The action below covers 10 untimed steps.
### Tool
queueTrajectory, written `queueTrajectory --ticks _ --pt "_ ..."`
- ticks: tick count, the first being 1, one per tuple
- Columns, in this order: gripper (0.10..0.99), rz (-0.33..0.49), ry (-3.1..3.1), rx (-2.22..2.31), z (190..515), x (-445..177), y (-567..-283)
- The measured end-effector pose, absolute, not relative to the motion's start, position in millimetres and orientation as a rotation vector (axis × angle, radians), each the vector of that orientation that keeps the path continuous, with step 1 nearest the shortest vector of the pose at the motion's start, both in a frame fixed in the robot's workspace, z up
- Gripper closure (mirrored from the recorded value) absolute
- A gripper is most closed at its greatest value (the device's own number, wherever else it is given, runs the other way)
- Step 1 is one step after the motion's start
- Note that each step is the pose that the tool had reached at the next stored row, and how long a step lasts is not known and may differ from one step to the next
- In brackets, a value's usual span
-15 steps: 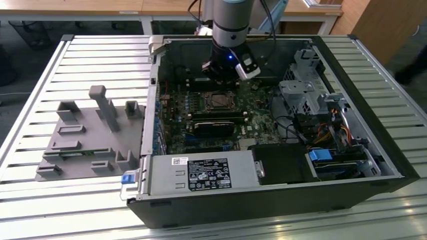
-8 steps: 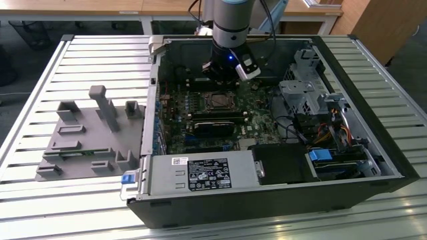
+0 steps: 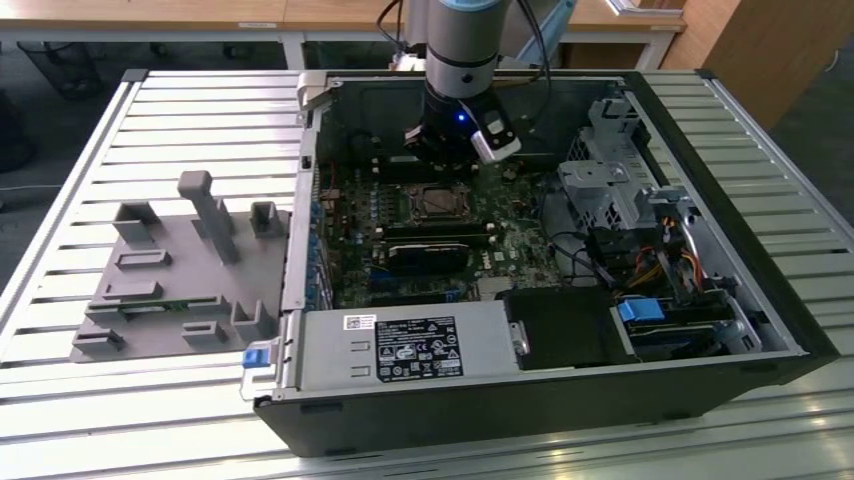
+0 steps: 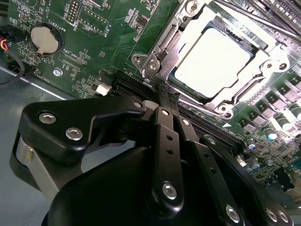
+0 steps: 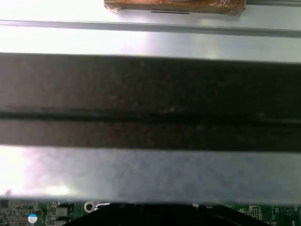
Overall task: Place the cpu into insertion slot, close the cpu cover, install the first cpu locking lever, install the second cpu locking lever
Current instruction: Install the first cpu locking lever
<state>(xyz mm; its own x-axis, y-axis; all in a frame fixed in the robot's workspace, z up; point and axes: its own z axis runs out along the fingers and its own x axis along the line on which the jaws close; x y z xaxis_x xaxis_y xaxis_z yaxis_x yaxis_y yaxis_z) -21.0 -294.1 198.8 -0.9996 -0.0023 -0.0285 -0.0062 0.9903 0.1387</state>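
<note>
In the second wrist view the cpu (image 4: pixel 214 63) is seen seated in the insertion slot (image 4: pixel 164 49), with the cpu cover (image 4: pixel 263 63) lying down around its pale metal top. The gripper (image 4: pixel 168 94) is held with its black fingers (image 4: pixel 164 117) pressed together and nothing gripped, the tips placed just beside the socket's edge, near one corner, apart from the chip itself. In the exterior view the gripper (image 3: pixel 447 160) is positioned low inside the open computer case (image 3: pixel 747 300), next to the socket on the green circuit board (image 3: pixel 534 255).
</note>
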Motion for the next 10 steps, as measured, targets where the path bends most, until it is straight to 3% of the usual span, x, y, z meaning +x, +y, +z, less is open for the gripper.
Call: queueTrajectory --ticks 10 --pt "0.98 0.217 3.106 -0.007 199.4 -20.9 -294.1"
